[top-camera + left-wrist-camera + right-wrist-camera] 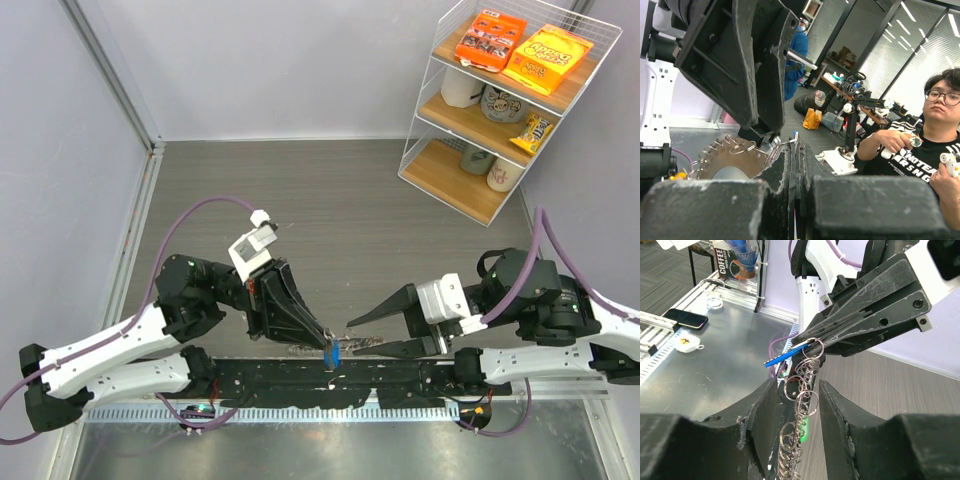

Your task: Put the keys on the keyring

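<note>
Closest to the right wrist camera are the two black, rough fingers (840,410) of the right gripper (799,385). They are spread apart, and the keyring (801,390) hangs in the gap between them. I cannot tell if they touch it.

From this side the keyring is a thin silvery metal ring, thickly fringed with small shiny loops and pieces, and it hangs down like a short chain. Its lower end is cut off by the edge of the picture. Single keys are hard to make out. Only one flat blue key (785,356) is clear, sticking out sideways at the top.

At that top the black left gripper (812,340) is clenched on the keyring, holding it in the air.

In the left wrist view the keyring (730,155) looks like a bristly disc. It is half hidden behind this gripper's own fingers (715,210), which are pressed together.

From above, both grippers meet over the near edge of the grey wood-patterned table (350,200), and the bunch is only a small glitter there. A white wire shelf with snack boxes (440,175) stands in the far right corner.
</note>
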Controlling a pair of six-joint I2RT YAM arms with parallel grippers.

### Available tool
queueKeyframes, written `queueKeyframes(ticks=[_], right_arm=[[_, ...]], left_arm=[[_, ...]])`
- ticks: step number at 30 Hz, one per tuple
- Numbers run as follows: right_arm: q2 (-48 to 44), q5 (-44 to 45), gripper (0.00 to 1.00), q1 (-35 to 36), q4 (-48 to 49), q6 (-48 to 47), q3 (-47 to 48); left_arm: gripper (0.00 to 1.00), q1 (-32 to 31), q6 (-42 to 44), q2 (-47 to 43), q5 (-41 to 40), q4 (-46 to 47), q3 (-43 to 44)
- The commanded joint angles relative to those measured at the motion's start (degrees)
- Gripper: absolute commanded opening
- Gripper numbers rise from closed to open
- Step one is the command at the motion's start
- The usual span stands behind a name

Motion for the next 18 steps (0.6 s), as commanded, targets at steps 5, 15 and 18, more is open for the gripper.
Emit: queueKeyframes(ticks=[5, 15, 18], right_arm=[[2.7, 11.0, 0.45, 5.0, 2.7, 0.1, 1.4], [3.5, 17.9, 0.44, 7.8, 4.8, 0.5, 2.0], [3.0, 18.0, 0.43, 7.9, 4.8, 0.8, 2.0]], left_arm=[[0.00, 0.3, 0.1, 1.0, -1.3, 3.0, 4.0], [0.00, 0.2, -1.0, 1.6, -0.9, 5.1, 3.9], [0.00, 0.3, -1.1, 1.5, -0.8, 5.2, 4.0]])
